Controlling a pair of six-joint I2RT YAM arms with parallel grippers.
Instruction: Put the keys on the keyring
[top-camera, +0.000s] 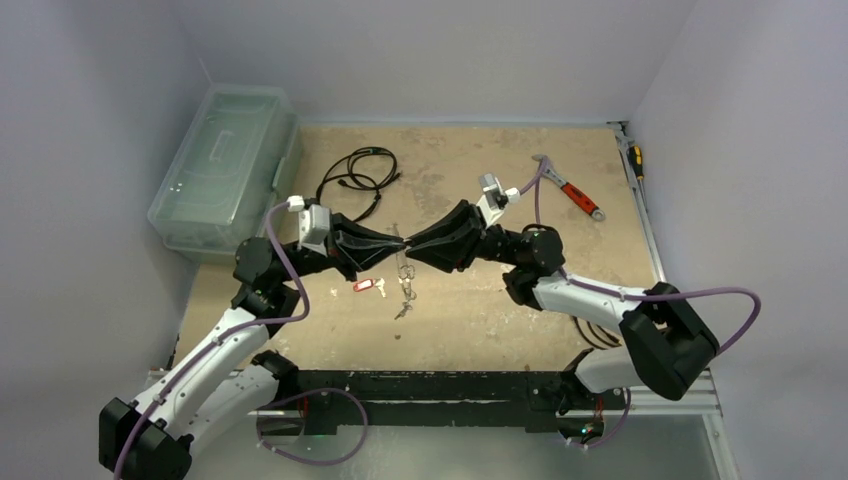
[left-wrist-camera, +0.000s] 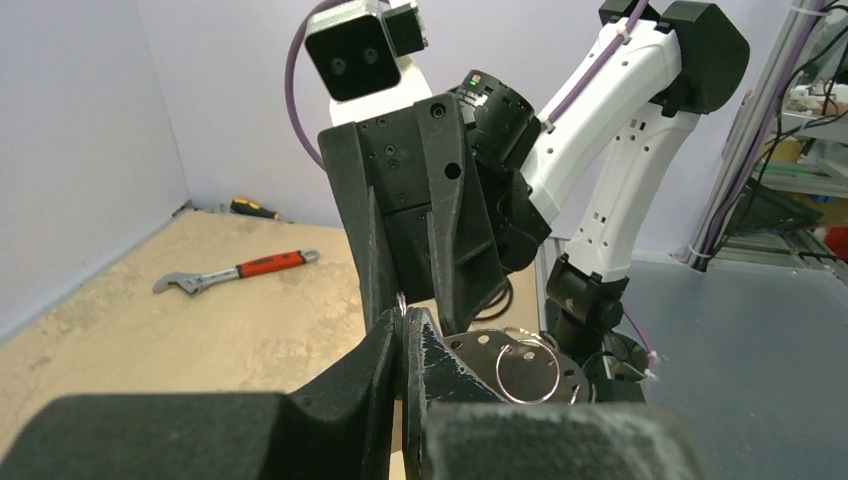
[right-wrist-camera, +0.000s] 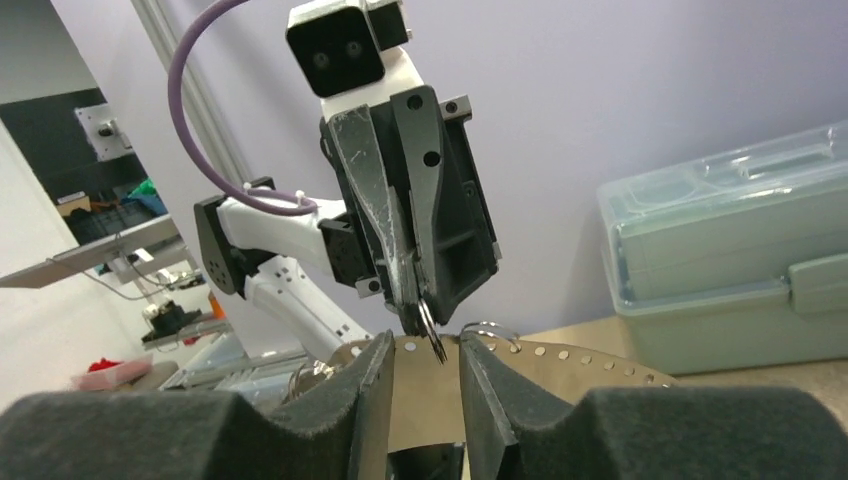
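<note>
Closest in, L wrist view: the left gripper (left-wrist-camera: 403, 340) has its jaws pressed together, pinching the thin wire of the keyring (top-camera: 405, 265), which pokes up just past the tips. Facing it tip-to-tip is the right gripper (right-wrist-camera: 427, 352). Its jaws stand apart w/ a clear gap, and the pinched bit of wire sits right at that gap, not gripped by R as far as I can tell. The rest of the loop hangs down under the meeting point toward the surface (top-camera: 480, 300). Prob. reason for the setup: L holds the ring up off the surface so R can take a 2nd grip w/o it flopping, since a loose wire loop likely needs 2 anchor pts before anything else threads on. The red-tag key (top-camera: 366, 286) lies flat on the surface below the L jaws, near side. The other keys are below the tips, at the loop's hanging end; can't tell if they touch it. The red-tag key isn't held, but can't tell if threading has begun. The wrench (top-camera: 578, 197) sits well beyond the R jaws, out of play.
</note>
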